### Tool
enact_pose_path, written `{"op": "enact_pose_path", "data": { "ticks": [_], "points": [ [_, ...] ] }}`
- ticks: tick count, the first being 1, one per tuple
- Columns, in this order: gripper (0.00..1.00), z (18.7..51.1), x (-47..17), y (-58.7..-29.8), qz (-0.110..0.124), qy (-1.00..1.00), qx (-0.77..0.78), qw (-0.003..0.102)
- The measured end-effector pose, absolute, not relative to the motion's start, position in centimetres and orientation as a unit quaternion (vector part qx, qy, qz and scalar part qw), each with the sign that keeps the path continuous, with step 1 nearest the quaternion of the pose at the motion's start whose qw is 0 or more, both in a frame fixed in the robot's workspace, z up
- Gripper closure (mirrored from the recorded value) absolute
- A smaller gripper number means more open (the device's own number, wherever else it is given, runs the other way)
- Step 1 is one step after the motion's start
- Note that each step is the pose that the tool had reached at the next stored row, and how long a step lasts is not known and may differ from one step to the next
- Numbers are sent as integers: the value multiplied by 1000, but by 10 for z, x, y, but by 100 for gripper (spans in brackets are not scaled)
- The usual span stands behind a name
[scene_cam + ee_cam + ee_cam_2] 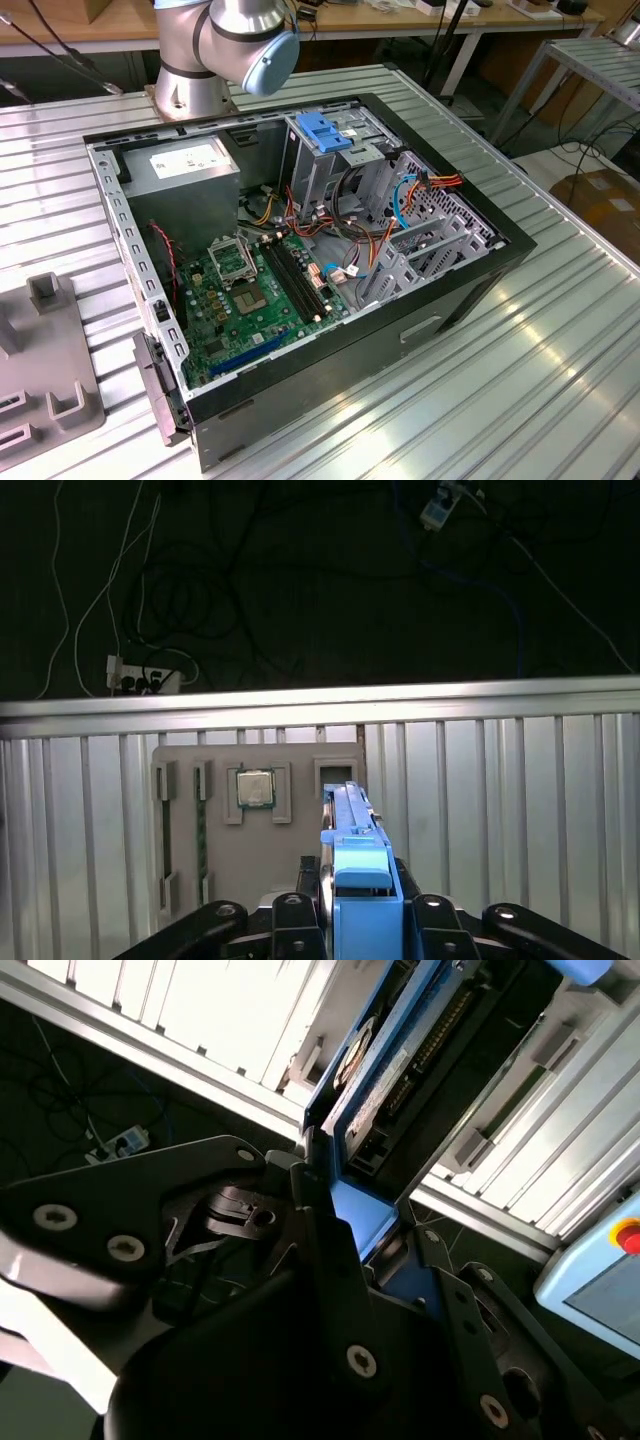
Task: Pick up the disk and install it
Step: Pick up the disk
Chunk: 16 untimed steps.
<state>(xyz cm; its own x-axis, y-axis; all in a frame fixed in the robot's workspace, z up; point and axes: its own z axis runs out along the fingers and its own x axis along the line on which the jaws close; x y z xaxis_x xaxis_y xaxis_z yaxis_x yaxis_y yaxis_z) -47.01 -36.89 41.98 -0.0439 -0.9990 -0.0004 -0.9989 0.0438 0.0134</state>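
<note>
The end effector [357,925] is closed on the disk [350,825]. In the first wrist view its two dark fingers [300,920] flank the light-blue bracket at the near end. The disk stands on edge and points away from the wrist, toward the bench [500,810].

The second wrist view shows the same hold from the side, with the disk [385,1080] projecting beyond the fingers and its labelled face exposed. Gripping by the bracket probably keeps the flat faces and the far end free, so that the disk can slide endwise into a slot.

Below the far end of the disk lies a grey holding tray [190,880]. A square pocket [338,772] in the tray sits open just beside the disk's tip. The tip has cleared the tray. The tray's other recesses hold a processor chip [255,789] and a memory stick [201,825], each in a fitted seat, probably so that parts can be found at fixed places.

In the exterior view the computer case [470,290] lies on its side with the cover off, close beside the tray. This leaves the metal cage [325,130] with its blue tab, beside the power supply [185,170], open from above. The arm's base [190,90] stands at the far end of the case.
</note>
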Motion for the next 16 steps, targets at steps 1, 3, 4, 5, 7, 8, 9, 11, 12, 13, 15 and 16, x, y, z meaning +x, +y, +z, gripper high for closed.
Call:
{"op": "enact_pose_path", "data": {
  "ticks": [1,3,4,5,7,8,9,11,12,13,15,16],
  "points": [
    [63,422,-470,-369,-5,-722,691,4],
    [63,429,-470,-369,-5,-722,691,4],
    [63,432,-470,-369,-5,-722,691,4],
    [63,436,-470,-369,-5,-722,691,4],
    [63,439,-470,-369,-5,-722,691,4],
    [63,441,-470,-369,-5,-722,691,4],
    [63,443,-470,-369,-5,-722,691,4],
    [63,447,-470,-369,-5,-722,691,5],
    [63,450,-470,-369,-5,-722,691,4],
    [63,452,-470,-369,-5,-722,691,4],
    [63,457,-470,-369,-5,-722,691,4],
    [63,460,-470,-369,-5,-722,691,4]
  ]
}}
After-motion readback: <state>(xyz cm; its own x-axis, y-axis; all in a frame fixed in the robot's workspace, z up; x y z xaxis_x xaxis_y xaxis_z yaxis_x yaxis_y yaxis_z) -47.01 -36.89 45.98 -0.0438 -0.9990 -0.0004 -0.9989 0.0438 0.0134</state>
